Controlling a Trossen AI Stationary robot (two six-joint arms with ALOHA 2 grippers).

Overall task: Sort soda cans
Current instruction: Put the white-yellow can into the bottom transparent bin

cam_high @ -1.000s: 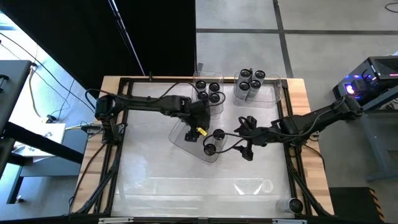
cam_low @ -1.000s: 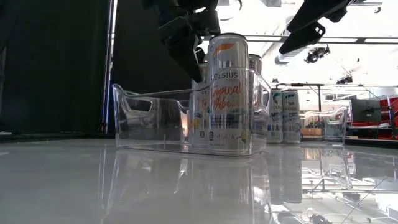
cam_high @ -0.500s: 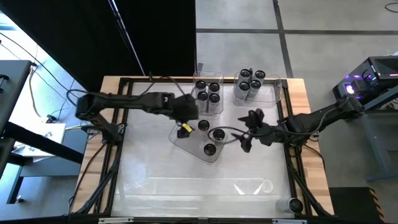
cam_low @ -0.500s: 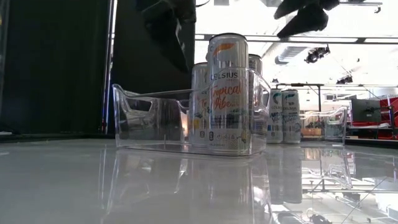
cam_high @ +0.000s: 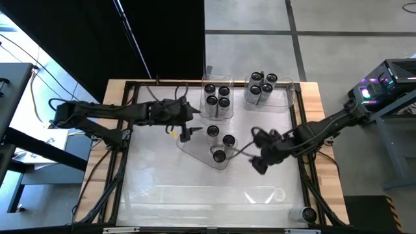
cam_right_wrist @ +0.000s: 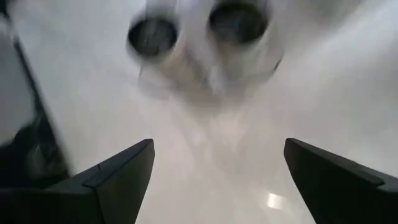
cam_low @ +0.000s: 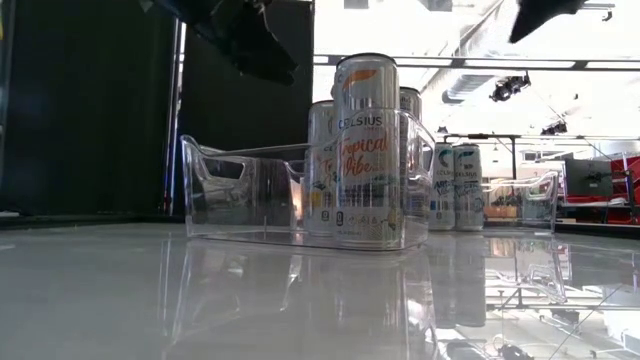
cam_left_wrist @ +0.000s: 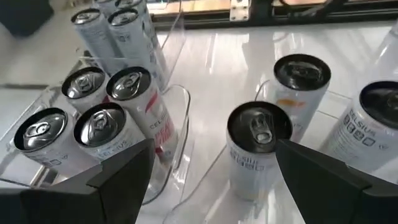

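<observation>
Three soda cans (cam_high: 219, 156) stand upright in a clear tray (cam_high: 190, 147) at the table's middle; the low view shows the nearest can (cam_low: 366, 150) behind the tray wall. Two clear trays at the far edge each hold several cans (cam_high: 218, 96), (cam_high: 261, 88). My left gripper (cam_high: 184, 132) hangs open just left of the middle tray, looking at its cans (cam_left_wrist: 258, 134). My right gripper (cam_high: 259, 162) hangs open to the right of that tray, above the table, with two blurred cans (cam_right_wrist: 152, 34) ahead of it. Neither gripper holds anything.
One more can (cam_high: 307, 213) stands at the table's near right corner. A dark frame (cam_high: 123, 149) runs round the table. Bare tabletop stretches left of and in front of the middle tray.
My left gripper has drawn back from over the middle tray toward the table's left edge and tipped up, uncovering the tray's far can; it has stayed open. My right gripper has risen, rolled, and shifted a little toward the near edge, still open. The cans have not moved.
</observation>
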